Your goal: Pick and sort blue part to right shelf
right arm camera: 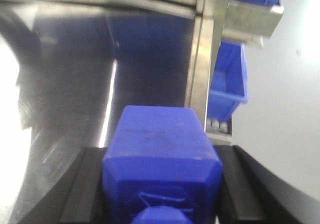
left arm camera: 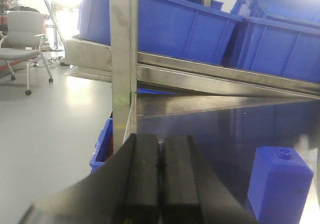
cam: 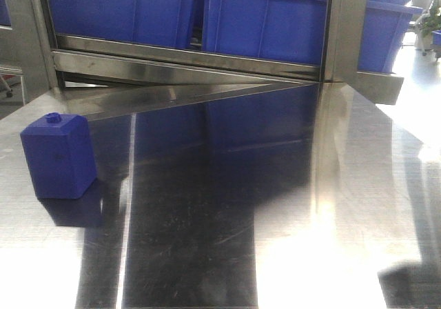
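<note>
right wrist: right claw (right arm camera: pixel 161 184) grips blue part (right arm camera: pixel 159 149) lengthwise, knob (right arm camera: pixel 162 217) toward camera; left claw (left arm camera: pixel 160 151) closed, empty.

Glaring tabletop (cam: pixel 344 254), blue part (right arm camera: pixel 160 149) perhaps defocused.

On your polished steel surface (cam: pixel 275 219), a squat blue block (cam: pixel 58 156) with a tiny knob on top stands upright near the left edge, mirrored in the metal. To your left, a white office chair (left arm camera: pixel 22 39) on castors stands on the pale grey floor (left arm camera: pixel 50 134). A blue bin (left arm camera: pixel 101 146) shows low beside the surface's edge.
</note>
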